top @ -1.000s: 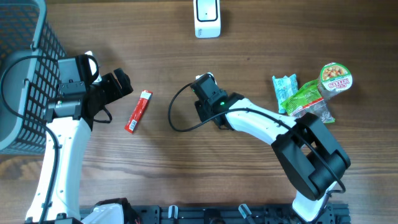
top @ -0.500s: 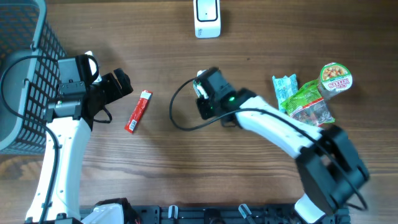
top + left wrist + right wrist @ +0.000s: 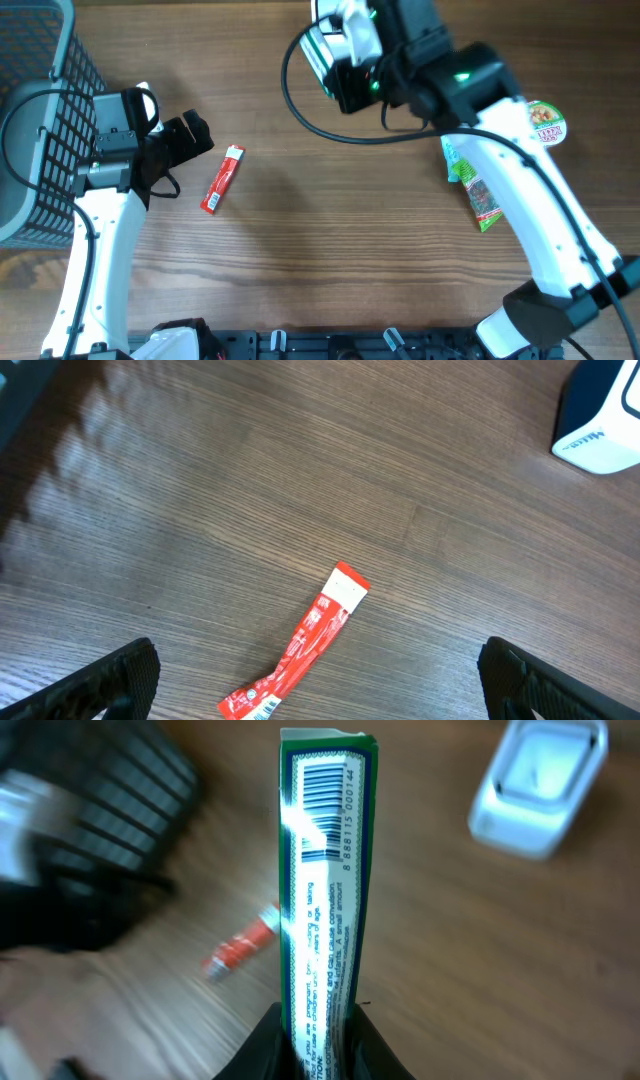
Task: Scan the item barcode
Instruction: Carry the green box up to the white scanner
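My right gripper (image 3: 322,1042) is shut on a narrow green-and-white box (image 3: 325,880), held upright in the air. The box's barcode (image 3: 322,795) faces the right wrist camera near its top end. Overhead, the box (image 3: 322,55) and right gripper (image 3: 342,72) hang high over the middle of the table, partly blocking the view of the white scanner. The scanner (image 3: 540,785) shows below to the right of the box, and also as the scanner (image 3: 600,420) in the left wrist view. My left gripper (image 3: 190,140) stands open near a red sachet (image 3: 222,179), nothing between its fingers.
A grey wire basket (image 3: 40,120) stands at the far left. At the right lie green snack packets (image 3: 470,180) and a round cup (image 3: 545,120). The red sachet (image 3: 300,645) lies on bare wood between the left fingers' reach. A black cable (image 3: 300,100) loops from the right wrist.
The right arm has lifted the box off the table's middle and raised it almost straight up. The left arm and the red sachet have not moved.
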